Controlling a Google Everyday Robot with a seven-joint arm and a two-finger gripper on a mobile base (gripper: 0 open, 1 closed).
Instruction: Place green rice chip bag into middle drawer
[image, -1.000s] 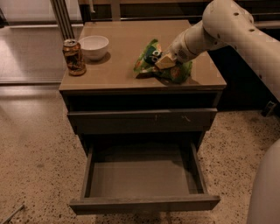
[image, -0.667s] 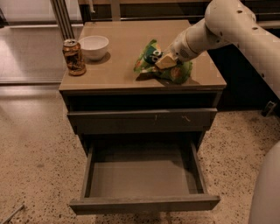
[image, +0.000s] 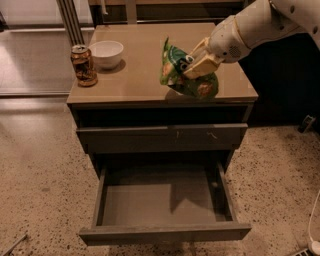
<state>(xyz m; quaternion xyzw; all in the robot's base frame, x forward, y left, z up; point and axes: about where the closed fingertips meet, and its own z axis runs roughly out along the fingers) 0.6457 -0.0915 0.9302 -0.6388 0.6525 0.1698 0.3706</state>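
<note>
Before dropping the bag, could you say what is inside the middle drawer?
Middle drawer shows only bare floor, rear hidden in shadow. The gripper holds the green rice chip bag above.

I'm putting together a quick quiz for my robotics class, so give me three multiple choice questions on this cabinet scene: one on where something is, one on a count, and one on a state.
1. Where is the green rice chip bag?
A in the open drawer
B at the cabinet top, held by the gripper
C on the floor

2. How many other things stand on that top?
A none
B four
C two

3. How is the middle drawer?
A pulled open, nothing in it
B shut
C open and packed full

Answers:
1 B, the gripper is closed on the bag over the top's right part.
2 C, a brown can and a white bowl stand at the left.
3 A, its bare grey floor shows.
</note>
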